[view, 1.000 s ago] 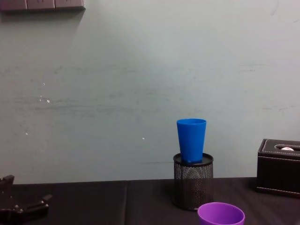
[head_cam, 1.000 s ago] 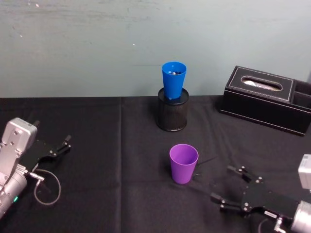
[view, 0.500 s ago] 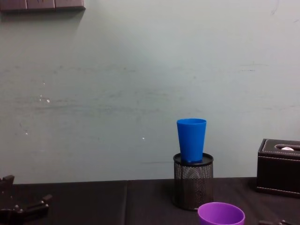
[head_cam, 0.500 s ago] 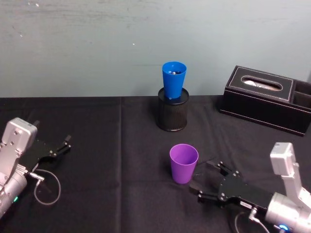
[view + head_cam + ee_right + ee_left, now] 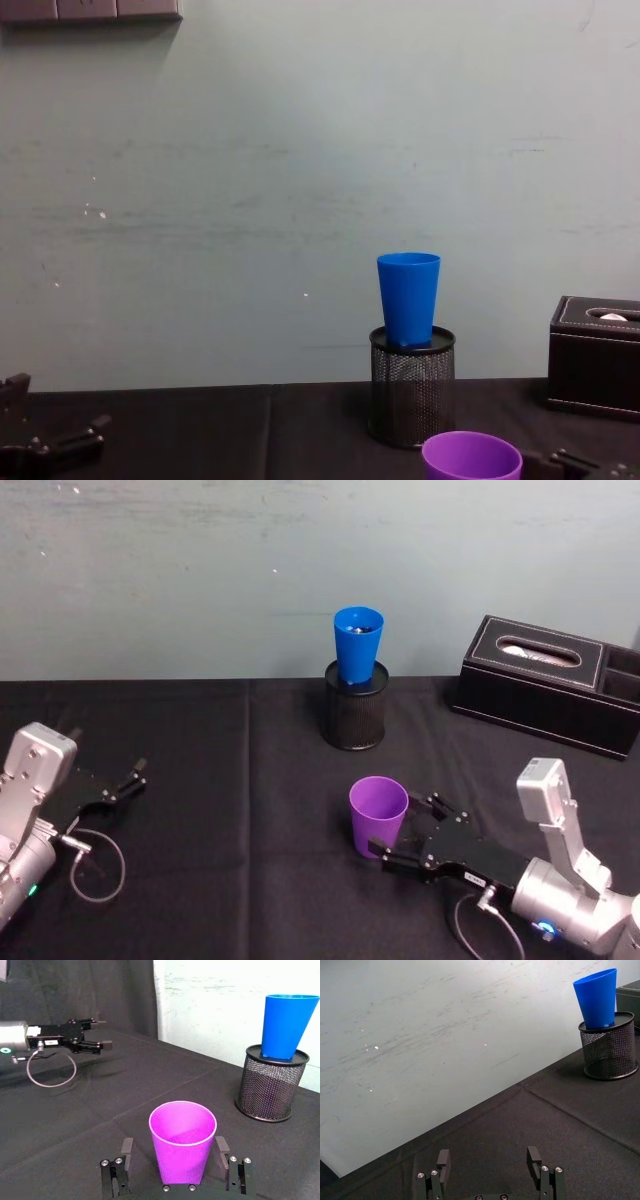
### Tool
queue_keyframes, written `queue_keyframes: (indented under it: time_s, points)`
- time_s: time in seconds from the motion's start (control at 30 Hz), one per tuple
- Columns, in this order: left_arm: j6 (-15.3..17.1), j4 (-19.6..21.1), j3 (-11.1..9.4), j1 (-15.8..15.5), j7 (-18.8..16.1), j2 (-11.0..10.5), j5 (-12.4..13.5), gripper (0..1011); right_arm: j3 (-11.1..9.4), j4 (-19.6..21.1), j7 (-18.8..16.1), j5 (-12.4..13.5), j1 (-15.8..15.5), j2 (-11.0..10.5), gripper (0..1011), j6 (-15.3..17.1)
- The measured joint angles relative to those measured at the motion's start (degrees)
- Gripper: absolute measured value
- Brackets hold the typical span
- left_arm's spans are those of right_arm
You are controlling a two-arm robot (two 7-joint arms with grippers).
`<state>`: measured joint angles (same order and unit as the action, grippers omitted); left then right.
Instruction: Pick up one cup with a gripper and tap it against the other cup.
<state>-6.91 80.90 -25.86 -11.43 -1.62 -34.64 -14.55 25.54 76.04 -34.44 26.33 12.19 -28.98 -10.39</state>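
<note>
Pale green-grey wall [image 5: 200, 580] behind a black-clothed bench [image 5: 250, 780]; the left gripper [image 5: 131, 778] lies parked and open near the bench's front left corner. A black mesh cylindrical pen holder [image 5: 353, 718] at mid back edge carries the bright blue tapered plastic tumbler [image 5: 357, 640] upright on its flat closed top. The purple tapered plastic tumbler [image 5: 183, 1142] stands upright toward the front edge, the right gripper [image 5: 400, 824] open astride it with fingers [image 5: 126, 1149] clear of both sides. Judged light, fairly stiff and slippery: take it mid-wall, squeezing moderately.

Purple cup [image 5: 378, 815], blue cup [image 5: 358, 640], black mesh holder [image 5: 354, 720], black cloth [image 5: 220, 810], pale green wall [image 5: 200, 580]
</note>
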Motion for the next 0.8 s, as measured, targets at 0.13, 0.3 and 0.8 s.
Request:
queue_keyframes:
  time_s: [0.13, 0.3, 0.8]
  points:
    - [0.0, 0.0, 0.0, 0.0, 0.0, 0.0, 0.0, 1000, -0.1, -0.9, 0.2, -0.7, 0.5, 1.1, 1000, -0.1]
    - [0.0, 0.0, 0.0, 0.0, 0.0, 0.0, 0.0, 1000, -0.4, -2.2, 0.4, -1.6, 1.3, 2.5, 1000, -0.2]
    - [0.0, 0.0, 0.0, 0.0, 0.0, 0.0, 0.0, 1000, -0.6, -4.2, 0.6, -3.4, 3.2, 5.0, 1000, 0.2]
